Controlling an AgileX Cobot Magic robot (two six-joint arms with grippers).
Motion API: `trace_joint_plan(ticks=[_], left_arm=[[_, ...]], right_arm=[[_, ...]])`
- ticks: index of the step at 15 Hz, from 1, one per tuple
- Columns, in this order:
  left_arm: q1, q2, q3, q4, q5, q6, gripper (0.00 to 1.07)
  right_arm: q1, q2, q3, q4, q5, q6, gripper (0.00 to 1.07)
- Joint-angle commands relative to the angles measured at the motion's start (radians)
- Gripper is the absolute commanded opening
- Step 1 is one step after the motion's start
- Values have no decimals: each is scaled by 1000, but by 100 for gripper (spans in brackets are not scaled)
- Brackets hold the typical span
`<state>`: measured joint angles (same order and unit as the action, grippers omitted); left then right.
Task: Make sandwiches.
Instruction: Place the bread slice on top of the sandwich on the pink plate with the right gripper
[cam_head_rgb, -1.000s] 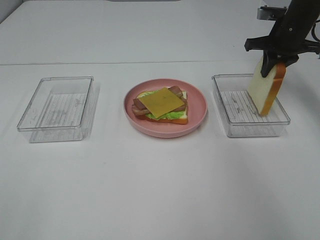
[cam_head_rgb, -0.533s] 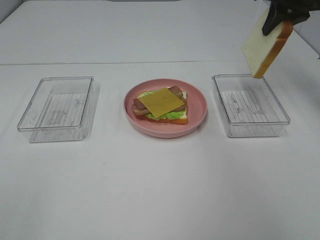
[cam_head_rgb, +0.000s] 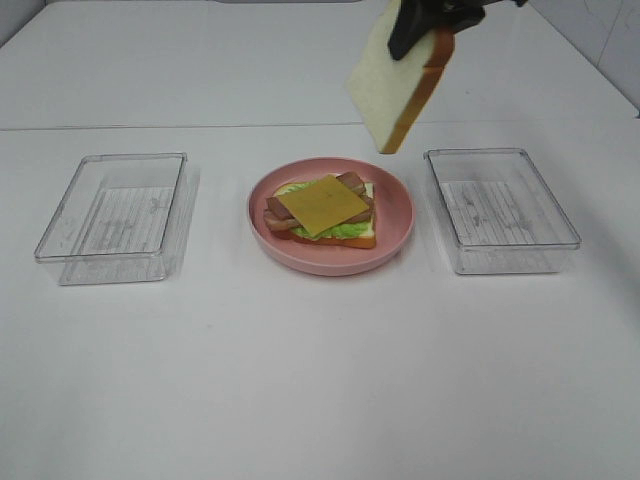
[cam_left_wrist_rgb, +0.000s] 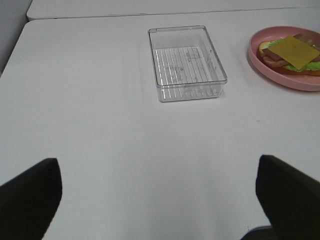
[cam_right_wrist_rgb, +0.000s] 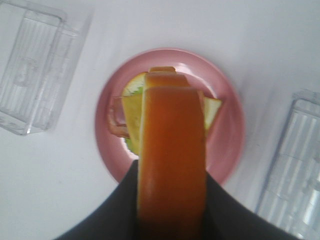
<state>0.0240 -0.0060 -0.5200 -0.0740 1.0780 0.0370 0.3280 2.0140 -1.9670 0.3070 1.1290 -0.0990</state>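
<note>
An open sandwich (cam_head_rgb: 322, 210) lies on the pink plate (cam_head_rgb: 395, 232): a bread slice, green lettuce, bacon strips and a yellow cheese slice (cam_head_rgb: 322, 203) on top. My right gripper (cam_head_rgb: 418, 30) is shut on the second bread slice (cam_head_rgb: 392, 88), which hangs tilted in the air above and behind the plate's right side. In the right wrist view the slice's orange-brown crust (cam_right_wrist_rgb: 172, 160) sits directly over the plate (cam_right_wrist_rgb: 230, 130) and hides part of the sandwich. My left gripper (cam_left_wrist_rgb: 160, 200) is open and empty, high over bare table; the plate (cam_left_wrist_rgb: 260, 60) is far off.
A clear plastic tray (cam_head_rgb: 115, 215) stands left of the plate and another (cam_head_rgb: 500, 212) to its right; neither holds any food. The left tray also shows in the left wrist view (cam_left_wrist_rgb: 187, 62). White table all around.
My right gripper has lifted the bread slice out of the right tray and carried it up and left, to above the plate. The plate, the stack and both trays have not moved.
</note>
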Motion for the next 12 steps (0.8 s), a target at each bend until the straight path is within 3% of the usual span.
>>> trace_joint_plan(ticks=[1,5,12], left_arm=[[1,-16,1,-4,-4,-2,101],[1,-16,1,-4,-4,-2,101],[1,-16,1,-4,-4,-2,101]], right_arm=[[68,-1,-1,25,-84,21,0],[87,86,-1,159,-92,13,0],[86,236,-1,205,-103,-6,0]])
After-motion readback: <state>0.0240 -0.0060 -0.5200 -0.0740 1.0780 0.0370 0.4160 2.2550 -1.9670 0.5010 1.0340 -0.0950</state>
